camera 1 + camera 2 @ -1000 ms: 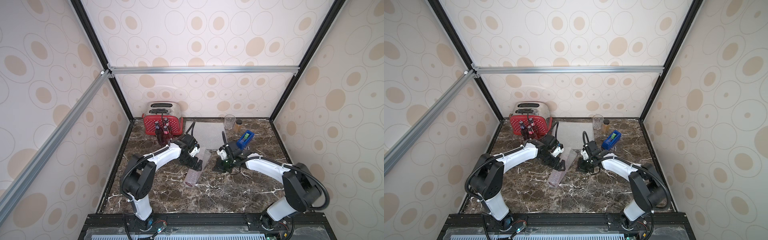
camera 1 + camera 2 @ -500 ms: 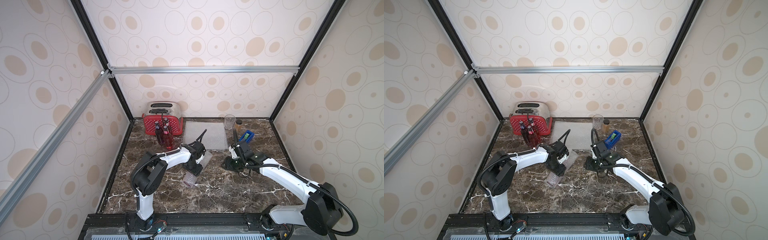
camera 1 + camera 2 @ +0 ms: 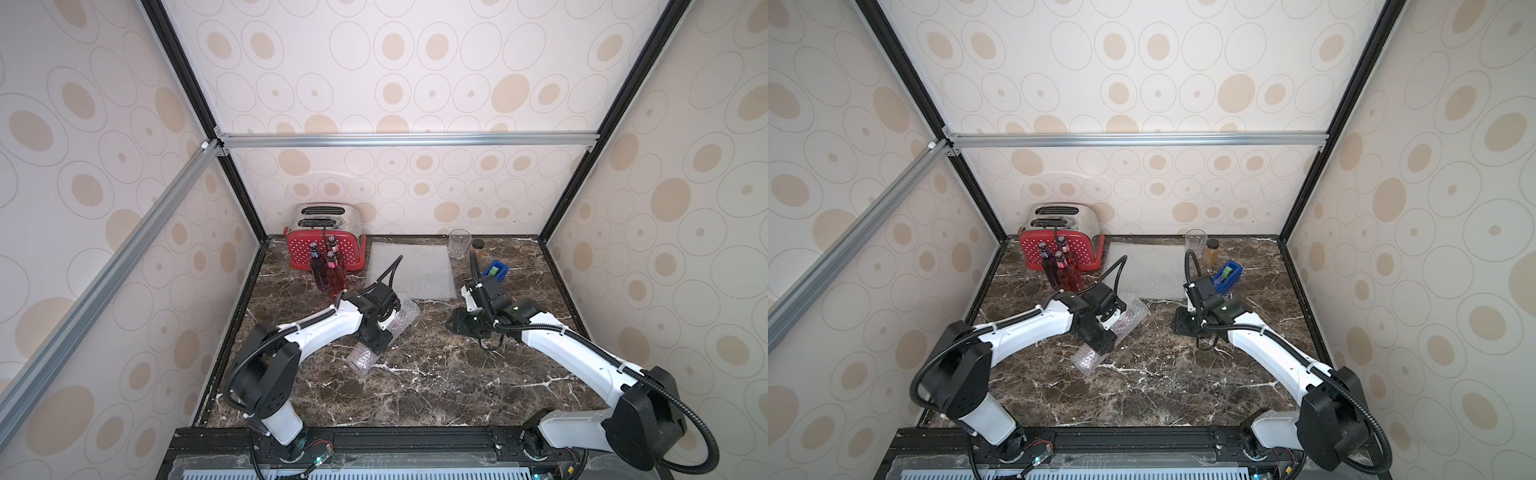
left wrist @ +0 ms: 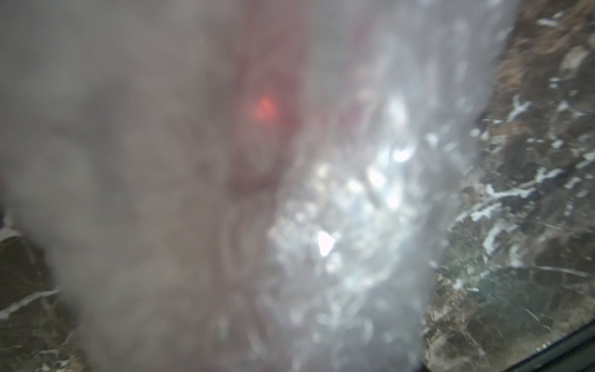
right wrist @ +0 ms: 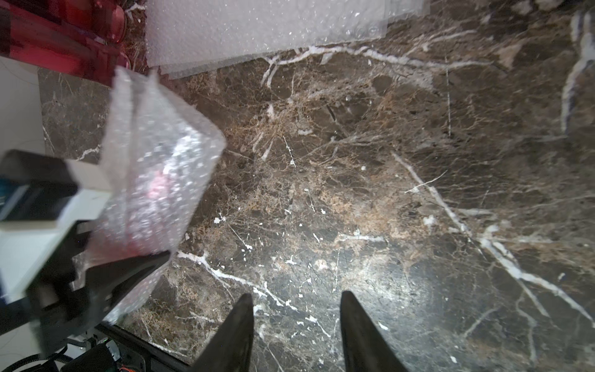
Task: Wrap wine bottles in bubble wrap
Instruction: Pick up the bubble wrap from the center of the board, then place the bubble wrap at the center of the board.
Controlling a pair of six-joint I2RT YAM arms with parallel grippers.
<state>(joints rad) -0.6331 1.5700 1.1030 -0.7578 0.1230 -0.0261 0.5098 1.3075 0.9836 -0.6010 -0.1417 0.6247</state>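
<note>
Wrapped bottle (image 5: pixel 157 174) — between left jaws

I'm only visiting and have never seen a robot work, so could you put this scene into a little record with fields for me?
Left gripper: closed on the wrapped bottle
Right gripper: open, empty, over bare table
Unwrapped bottles: three, upright, beside the toaster
Spare bubble wrap: flat sheets at the back
</note>
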